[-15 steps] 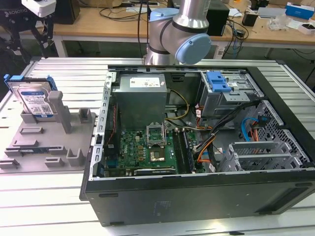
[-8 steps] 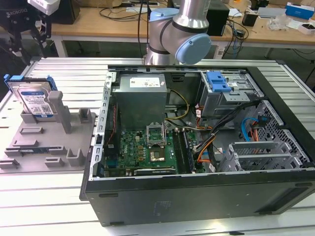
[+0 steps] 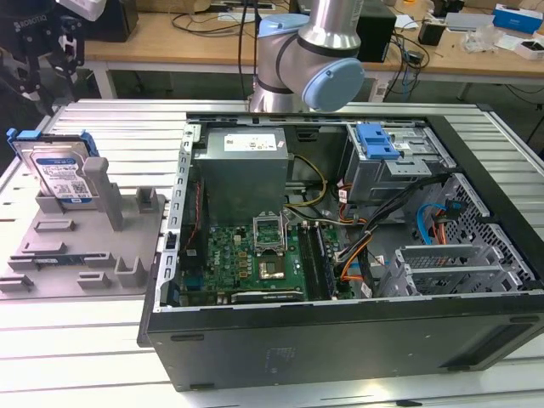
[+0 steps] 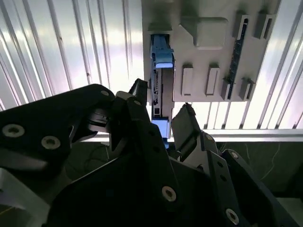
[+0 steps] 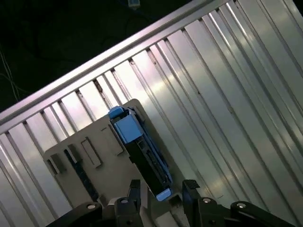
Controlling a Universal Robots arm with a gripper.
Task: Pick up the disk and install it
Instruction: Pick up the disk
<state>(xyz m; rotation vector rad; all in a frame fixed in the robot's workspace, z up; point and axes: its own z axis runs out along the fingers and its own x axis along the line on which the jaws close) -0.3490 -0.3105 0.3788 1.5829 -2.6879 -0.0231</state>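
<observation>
**Gripper hanging open over the upright disk**

The disk (image 3: 58,170) is standing on its long edge in a gray holder (image 3: 76,255) on the ribbed table (image 3: 85,340), in the upper left of the exterior view. Its long axis is running along the table ribs, left to right in that frame. Its flat face is pointing toward the camera and its lower part is sitting behind the holder's posts.

It is showing a silver body, a white-and-blue label (image 3: 64,180) and a bright blue bracket (image 3: 47,136) along the top and the exterior view's left side.

The exterior view is giving the label face, the arm (image 3: 310,59) and an open computer case (image 3: 340,340) at center frame. Both wrist views are giving the disk edge-on as a thin dark strip with blue ends (image 5: 147,158).

The gripper (image 4: 163,101) is hanging over that strip. Its fingers (image 4: 187,120) are spread wider than the disk is thick, one on each side of its line, and are gripping nothing.
</observation>
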